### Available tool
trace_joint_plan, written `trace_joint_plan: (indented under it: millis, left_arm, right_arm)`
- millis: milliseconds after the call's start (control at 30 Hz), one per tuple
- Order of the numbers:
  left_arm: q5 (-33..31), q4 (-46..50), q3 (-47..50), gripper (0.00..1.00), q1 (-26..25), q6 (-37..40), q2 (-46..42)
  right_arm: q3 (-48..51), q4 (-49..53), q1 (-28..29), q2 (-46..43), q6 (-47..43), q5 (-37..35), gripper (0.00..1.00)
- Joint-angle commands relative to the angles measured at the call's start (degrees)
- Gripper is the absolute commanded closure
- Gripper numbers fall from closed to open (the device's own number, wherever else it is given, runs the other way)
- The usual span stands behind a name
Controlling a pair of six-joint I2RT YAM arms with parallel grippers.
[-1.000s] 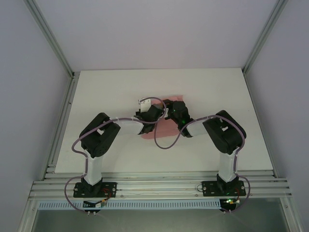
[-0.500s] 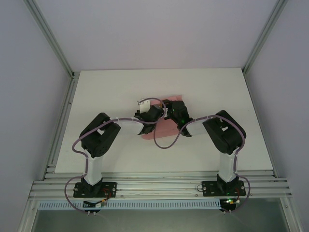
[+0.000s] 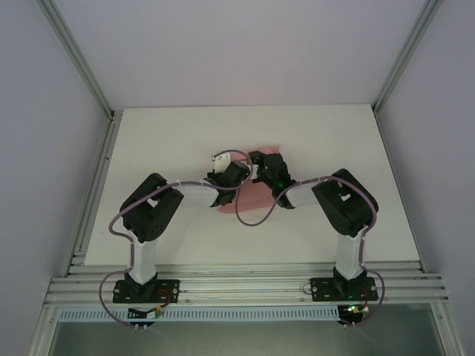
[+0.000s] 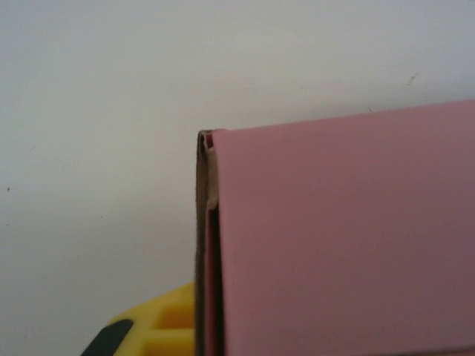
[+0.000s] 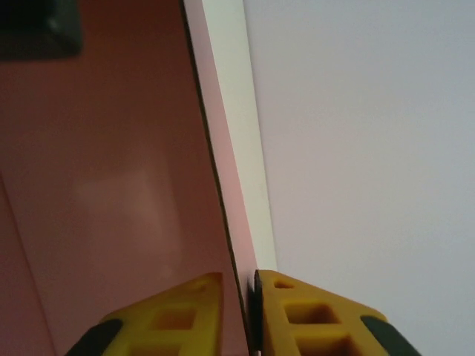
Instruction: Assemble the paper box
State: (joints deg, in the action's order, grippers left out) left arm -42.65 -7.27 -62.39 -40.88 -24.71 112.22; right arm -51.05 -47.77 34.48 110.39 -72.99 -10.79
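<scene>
The pink thin-card box (image 3: 257, 197), partly folded, lies mid-way across the white table (image 3: 334, 141), between the 2 grippers. The left gripper (image 3: 225, 170) is closed tight at the box's folded corner, 1 yellow finger (image 4: 159, 330) against the edge. The right gripper (image 5: 249, 315) straddles an upright card wall, jaws a sliver apart; I cannot tell whether it pinches.

Matt, smooth pink-card paper box (image 4: 341, 237)
</scene>
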Motion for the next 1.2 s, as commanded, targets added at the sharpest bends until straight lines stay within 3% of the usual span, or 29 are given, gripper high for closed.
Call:
trace_joint_plan:
  millis: [0, 33, 200, 233, 433, 567, 667, 767, 867, 967, 1167]
  left_arm:
    - [0.5, 6.4, 2.0, 0.95, 1.4, 1.7, 0.1]
    - [0.8, 5.9, 2.1, 0.95, 1.4, 1.7, -0.1]
    - [2.0, 5.1, 2.0, 1.0, 1.6, 1.4, -1.3]
    - [2.6, 4.6, 2.2, 1.0, 1.7, 1.3, -1.7]
    - [4.8, 1.5, 3.8, 1.0, 2.9, 1.1, -6.4]
    - [4.8, -1.1, 4.6, 1.0, 3.2, 2.7, -11.7]
    - [6.4, -3.7, 6.1, 1.0, 3.7, 3.2, -16.1]
    - [8.0, -4.4, 6.9, 1.0, 4.1, 3.9, -19.7]
    - [12.5, -8.7, 10.5, 1.0, 4.2, 5.7, -24.4]
    - [19.0, -14.6, 15.5, 1.0, 4.7, 5.4, -28.8]
    - [20.4, -12.6, 18.4, 1.0, 4.9, 8.6, -33.9]
  right_arm:
    - [-1.3, 5.1, -1.1, -0.5, 5.2, -4.2, 0.75]
    - [-1.7, 4.9, -1.1, -1.0, 5.8, -4.7, 0.72]
    - [-2.9, 4.6, -1.4, -5.5, 9.2, -5.7, 0.19]
    - [-2.9, 5.0, -1.4, -6.8, 9.4, -5.7, 0.02]
    - [-0.3, 2.3, -2.1, -16.7, 13.7, -6.0, 0.0]
    - [-1.6, 4.1, -2.8, -26.3, 31.2, -11.7, 0.0]
    - [-4.8, 18.1, -4.0, -34.8, 47.1, -11.1, 0.0]
    - [-8.1, 35.4, -5.7, -42.0, 57.3, 1.5, 0.0]
    - [-13.5, 50.9, -5.9, -44.5, 62.8, 7.4, 0.0]
    - [-18.1, 62.8, -5.9, -45.0, 67.0, 5.9, 0.0]
    - [-23.3, 76.5, -6.0, -45.0, 71.5, 14.7, 0.0]
